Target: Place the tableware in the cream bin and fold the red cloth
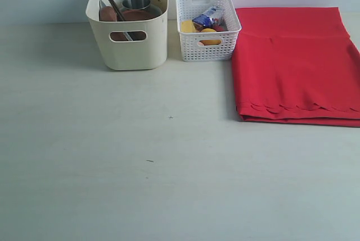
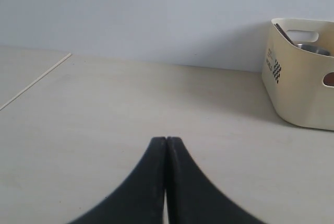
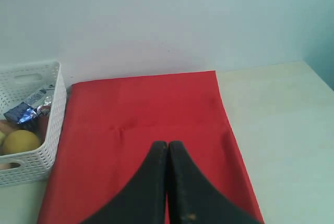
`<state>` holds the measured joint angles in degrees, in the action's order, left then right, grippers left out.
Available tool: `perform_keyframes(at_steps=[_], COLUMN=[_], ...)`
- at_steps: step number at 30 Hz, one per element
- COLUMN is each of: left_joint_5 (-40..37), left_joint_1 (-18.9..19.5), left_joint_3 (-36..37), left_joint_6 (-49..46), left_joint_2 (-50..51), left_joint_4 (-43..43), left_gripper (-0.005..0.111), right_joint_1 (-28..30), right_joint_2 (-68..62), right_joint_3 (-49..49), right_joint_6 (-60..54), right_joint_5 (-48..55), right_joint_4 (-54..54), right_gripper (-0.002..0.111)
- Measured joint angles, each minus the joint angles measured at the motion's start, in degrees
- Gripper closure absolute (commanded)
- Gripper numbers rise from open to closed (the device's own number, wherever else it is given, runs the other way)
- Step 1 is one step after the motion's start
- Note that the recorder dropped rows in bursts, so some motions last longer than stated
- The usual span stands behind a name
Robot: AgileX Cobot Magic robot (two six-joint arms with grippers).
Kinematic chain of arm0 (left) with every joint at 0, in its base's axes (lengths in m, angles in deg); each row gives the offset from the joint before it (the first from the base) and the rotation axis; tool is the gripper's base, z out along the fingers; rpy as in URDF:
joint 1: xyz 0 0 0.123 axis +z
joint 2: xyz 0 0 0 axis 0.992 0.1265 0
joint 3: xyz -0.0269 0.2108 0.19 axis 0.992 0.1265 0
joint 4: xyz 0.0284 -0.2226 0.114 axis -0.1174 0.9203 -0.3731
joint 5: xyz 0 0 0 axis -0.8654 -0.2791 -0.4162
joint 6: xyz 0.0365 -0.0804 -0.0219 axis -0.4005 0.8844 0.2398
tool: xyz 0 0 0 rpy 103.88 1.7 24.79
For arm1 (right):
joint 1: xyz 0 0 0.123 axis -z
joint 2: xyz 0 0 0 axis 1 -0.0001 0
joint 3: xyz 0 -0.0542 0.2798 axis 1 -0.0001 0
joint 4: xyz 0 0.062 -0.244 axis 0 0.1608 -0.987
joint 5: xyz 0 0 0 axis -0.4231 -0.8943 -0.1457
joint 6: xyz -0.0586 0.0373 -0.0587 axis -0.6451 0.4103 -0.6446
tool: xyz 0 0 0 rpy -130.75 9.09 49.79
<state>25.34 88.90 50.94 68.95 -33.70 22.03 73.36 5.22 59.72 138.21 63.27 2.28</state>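
The cream bin (image 1: pixel 133 47) stands at the back left of the table and holds tableware: a steel cup (image 1: pixel 136 2), a brown wooden plate (image 1: pixel 136 14), dark chopsticks (image 1: pixel 112 2) and a brown rounded piece (image 1: pixel 107 14). The red cloth (image 1: pixel 295 64) lies folded flat at the right, its scalloped edge toward the front. Neither arm shows in the exterior view. My left gripper (image 2: pixel 166 139) is shut and empty above bare table, the cream bin (image 2: pixel 301 75) off to one side. My right gripper (image 3: pixel 167 143) is shut and empty over the red cloth (image 3: pixel 146 114).
A white perforated basket (image 1: pixel 208 41) with a lemon (image 1: pixel 187 26), a blue packet (image 1: pixel 208 16) and other food stands between the bin and the cloth. The basket (image 3: pixel 28 125) also shows beside the cloth in the right wrist view. A pale wall runs behind the table.
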Motion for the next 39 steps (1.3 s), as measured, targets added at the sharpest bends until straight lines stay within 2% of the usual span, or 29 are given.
perform_keyframes(at_steps=[8, 10, 13, 16, 17, 20, 23, 28, 39], left_joint_5=[0.0, 0.0, 0.0, -0.1, -0.1, -0.1, -0.1, -0.2, -0.3], left_joint_1=[0.0, 0.0, 0.0, 0.0, 0.0, 0.0, 0.0, 0.0, 0.0], left_joint_3=[0.0, 0.0, 0.0, 0.0, 0.0, 0.0, 0.0, 0.0, 0.0], left_joint_6=[0.0, 0.0, -0.1, -0.1, -0.1, -0.1, -0.1, -0.1, -0.1], left_joint_2=[0.0, 0.0, 0.0, 0.0, 0.0, 0.0, 0.0, 0.0, 0.0], left_joint_4=[0.0, 0.0, 0.0, 0.0, 0.0, 0.0, 0.0, 0.0, 0.0], left_gripper=[0.106, 0.106, 0.106, 0.106, 0.106, 0.106, 0.106, 0.106, 0.106], right_joint_1=[0.0, 0.0, 0.0, 0.0, 0.0, 0.0, 0.0, 0.0, 0.0], right_joint_2=[2.1, 7.2, 23.7, 40.7, 46.7, 55.2, 62.2, 65.8, 65.8], right_joint_3=[-0.7, -3.9, -11.6, -18.0, -20.1, -24.3, -28.4, -34.8, -44.9], right_joint_6=[-0.4, -1.1, -3.0, -16.6, -25.3, -40.7, -52.4, -57.9, -58.8], right_joint_5=[-0.4, -0.9, -1.0, -1.0, -1.1, -1.3, -1.3, -2.5, -6.8], right_joint_4=[1.3, 4.2, 11.0, 25.5, 31.6, 45.5, 55.0, 62.7, 63.9], right_gripper=[0.108, 0.108, 0.108, 0.108, 0.108, 0.108, 0.108, 0.108, 0.108])
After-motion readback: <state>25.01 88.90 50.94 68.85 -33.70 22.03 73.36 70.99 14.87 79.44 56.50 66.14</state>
